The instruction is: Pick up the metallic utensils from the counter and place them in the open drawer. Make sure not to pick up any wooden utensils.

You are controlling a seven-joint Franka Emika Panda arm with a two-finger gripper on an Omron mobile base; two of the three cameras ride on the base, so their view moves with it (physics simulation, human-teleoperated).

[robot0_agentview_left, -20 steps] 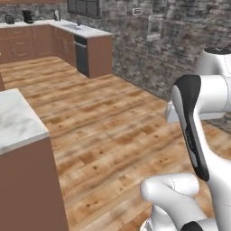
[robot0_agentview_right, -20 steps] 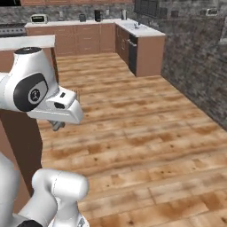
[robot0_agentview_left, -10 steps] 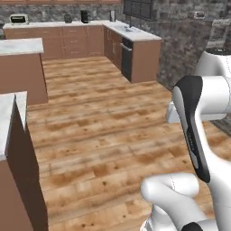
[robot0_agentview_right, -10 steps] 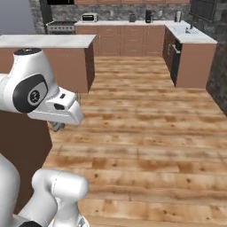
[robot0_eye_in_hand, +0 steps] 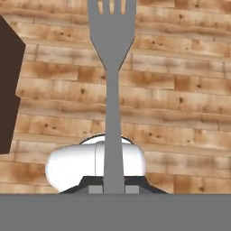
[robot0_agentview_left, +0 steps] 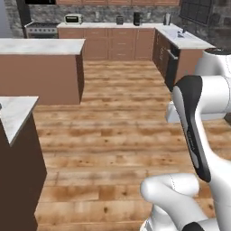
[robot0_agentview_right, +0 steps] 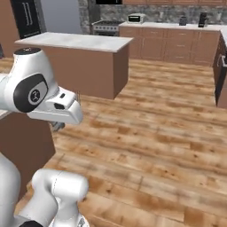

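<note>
Plainly clamped: pincer (robot0_eye_in_hand: 113, 188) together on the handle of a grey metal fork (robot0_eye_in_hand: 111, 67), low in the hand view. Fork running straight out ahead of the pincer, tines at the far end, cut off by the top edge. Beyond the fork, nothing but wooden plank floor (robot0_eye_in_hand: 180, 90), with a dark brown cabinet side (robot0_eye_in_hand: 8, 85) off to the pincer's left in that view.

Seen from the left base view, white arm (robot0_agentview_left: 198, 122) folded up at the right, black-striped link in front, hand itself hidden behind it. Ahead and to the left, a brown kitchen island with a pale stone top (robot0_agentview_left: 40, 46); nearer on the left, the corner of another pale counter (robot0_agentview_left: 13, 113) on dark brown cabinet. Along the back wall, a run of brown cabinets, a stove (robot0_agentview_left: 39, 30) and a microwave (robot0_agentview_left: 72, 19), small dark appliances beside.

From the right base view, arm's rounded joint (robot0_agentview_right: 31, 91) at the left, the same island (robot0_agentview_right: 75, 42) beyond it, open floor to the right.

Cannot tell where the open drawer or the wooden spoons lie.
</note>
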